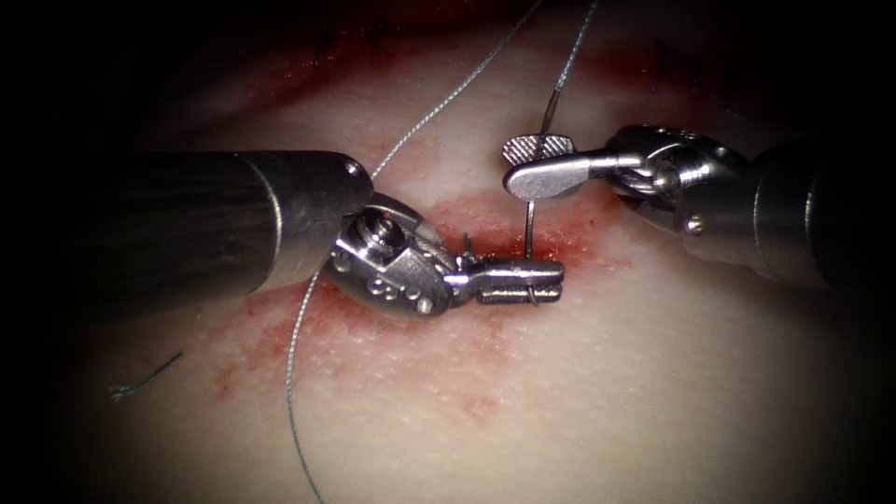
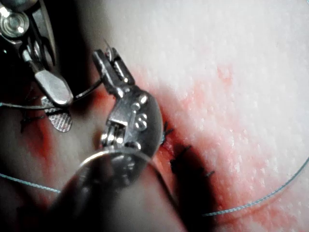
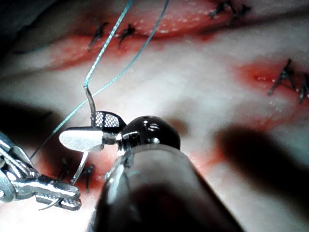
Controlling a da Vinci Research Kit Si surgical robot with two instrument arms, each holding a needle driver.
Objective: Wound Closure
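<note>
The left tool [image 1: 523, 280] has its fingers clamped near the needle's [image 1: 529, 224] tip; the right tool [image 1: 537, 163], fingers parted, straddles its swaged end above the tissue [image 1: 653, 373]. Keep one firm grip.

Tissue [image 1: 653, 373] pale cream, red fluid [image 1: 280, 336] staining around cut. Tools [image 1: 509, 280] silver; right tool [image 1: 537, 163] jaw face cross-hatched. Thread [image 1: 294, 373] grey-teal. Stitches [image 3: 285, 79] dark.

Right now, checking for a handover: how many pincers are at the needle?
2. The left pincer is shut on the needle near its tip, above the tissue; the right pincer stands open around it near the thread end.
</note>
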